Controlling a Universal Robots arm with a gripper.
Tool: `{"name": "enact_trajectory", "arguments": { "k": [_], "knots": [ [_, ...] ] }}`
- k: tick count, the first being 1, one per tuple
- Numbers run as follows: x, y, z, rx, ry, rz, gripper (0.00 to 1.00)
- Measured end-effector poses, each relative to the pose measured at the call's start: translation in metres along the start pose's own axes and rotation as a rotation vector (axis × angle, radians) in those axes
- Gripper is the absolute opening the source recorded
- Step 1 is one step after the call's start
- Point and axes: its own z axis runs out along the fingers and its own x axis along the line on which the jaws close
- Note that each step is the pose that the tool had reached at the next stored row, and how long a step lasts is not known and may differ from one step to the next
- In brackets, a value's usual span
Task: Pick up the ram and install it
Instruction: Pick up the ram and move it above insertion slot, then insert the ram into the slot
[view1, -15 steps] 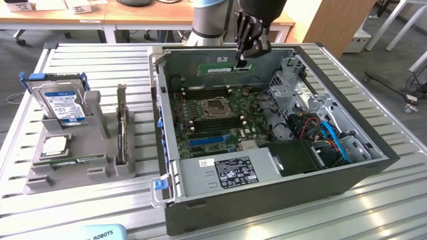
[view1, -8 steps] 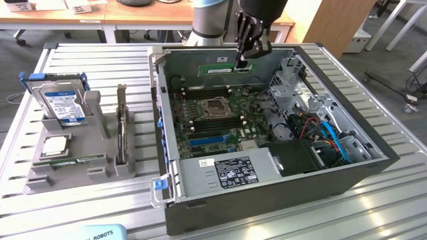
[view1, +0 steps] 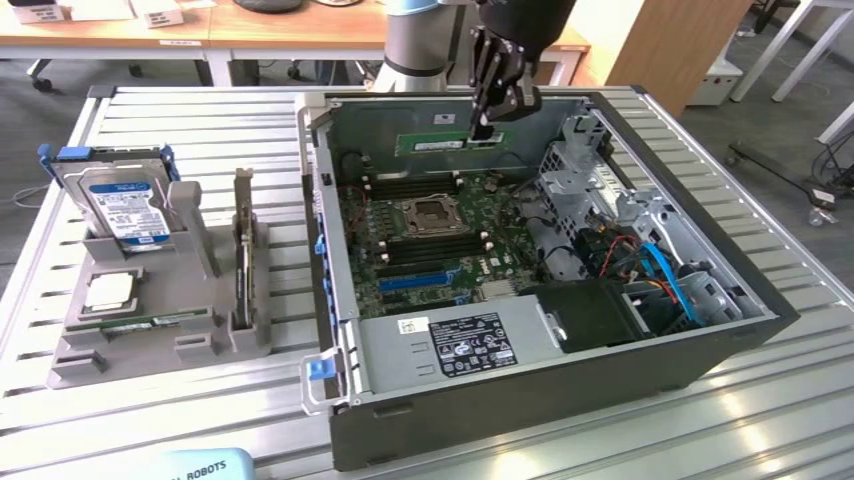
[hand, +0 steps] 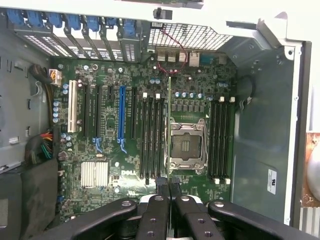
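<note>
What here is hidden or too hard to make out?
Exterior view: the gripper covers part of the ram; its print is too small to read.
Wrist view: the ram is edge-on, a thin line, so its chips are hidden.
Exterior view: the hard drive's print is too small.
Exterior view: the arm is cut off by the top edge.

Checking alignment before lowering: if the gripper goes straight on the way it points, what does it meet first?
The ram held in the gripper would likely touch down first at the memory slots beside the empty processor socket; depth is unclear.
</note>
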Motion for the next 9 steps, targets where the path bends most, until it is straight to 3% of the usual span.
{"name": "enact_trajectory", "arguments": {
  "k": [9],
  "knots": [
    [0.0001,0.0,0.0006,0.0001,0.0,0.0,0.12]
  ]
}}
